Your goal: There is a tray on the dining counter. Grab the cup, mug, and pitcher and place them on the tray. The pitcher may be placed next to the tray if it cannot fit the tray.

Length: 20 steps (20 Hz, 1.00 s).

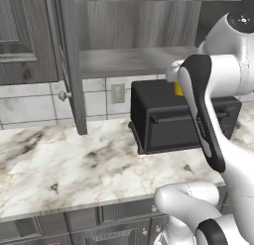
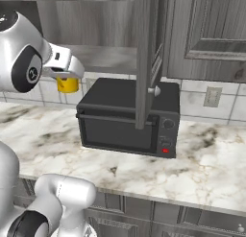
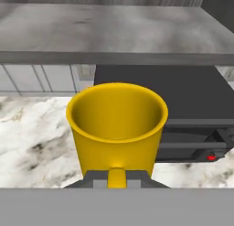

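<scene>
My gripper [image 3: 117, 180] is shut on the short golden-yellow mug [image 3: 117, 124], gripping it by a small nub low on its near side. The mug hangs upright and looks hollow inside. In the right base view the mug [image 2: 67, 84] sits just under the hand [image 2: 64, 70], held in the air left of a black toaster oven and above the worktop. In the left base view only a sliver of the mug [image 1: 178, 90] peeks out behind my forearm. The tray, cup, pitcher and dining counter are out of view.
A black toaster oven [image 2: 129, 117] stands on the tiled-back marble worktop [image 2: 202, 169]. An open grey cabinet door [image 2: 146, 58] hangs over it, with a bare cabinet shelf [image 3: 114, 33] just above and behind the mug. A wall outlet [image 1: 117, 93] sits on the tiles.
</scene>
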Motion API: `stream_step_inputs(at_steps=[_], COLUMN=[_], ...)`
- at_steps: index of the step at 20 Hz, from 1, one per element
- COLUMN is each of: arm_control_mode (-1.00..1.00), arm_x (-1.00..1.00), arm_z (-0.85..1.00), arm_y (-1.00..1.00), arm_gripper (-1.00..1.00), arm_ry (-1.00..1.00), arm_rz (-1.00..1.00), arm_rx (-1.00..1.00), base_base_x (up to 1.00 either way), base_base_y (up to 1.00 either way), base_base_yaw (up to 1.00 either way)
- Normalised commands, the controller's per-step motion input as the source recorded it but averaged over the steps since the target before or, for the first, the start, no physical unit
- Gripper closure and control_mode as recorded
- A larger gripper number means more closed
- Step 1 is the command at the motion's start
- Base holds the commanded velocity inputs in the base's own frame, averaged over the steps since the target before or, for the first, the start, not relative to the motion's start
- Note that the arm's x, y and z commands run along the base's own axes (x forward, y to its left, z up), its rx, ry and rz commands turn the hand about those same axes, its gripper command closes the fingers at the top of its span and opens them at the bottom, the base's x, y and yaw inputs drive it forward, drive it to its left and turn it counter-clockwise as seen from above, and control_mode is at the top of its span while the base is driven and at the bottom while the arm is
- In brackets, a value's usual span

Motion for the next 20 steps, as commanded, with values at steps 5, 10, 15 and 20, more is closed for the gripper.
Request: stream_step_inputs(at_steps=[5,10,15,20], arm_control_mode=[-1.0,-1.0,-1.0,-1.0], arm_x=[-0.37,-0.29,-0.2,-0.2], arm_z=[0.0,0.0,-0.07,0.0], arm_y=[-0.04,-0.09,0.0,0.0], arm_gripper=[1.0,1.0,1.0,1.0], arm_ry=[0.15,0.08,-0.04,-0.01], arm_rz=[0.02,0.0,0.0,0.0], arm_rx=[0.02,0.0,0.0,0.0], base_base_x=[0.0,0.0,0.0,0.0], base_base_y=[0.0,0.0,0.0,0.0], base_base_yaw=[0.0,0.0,0.0,0.0])
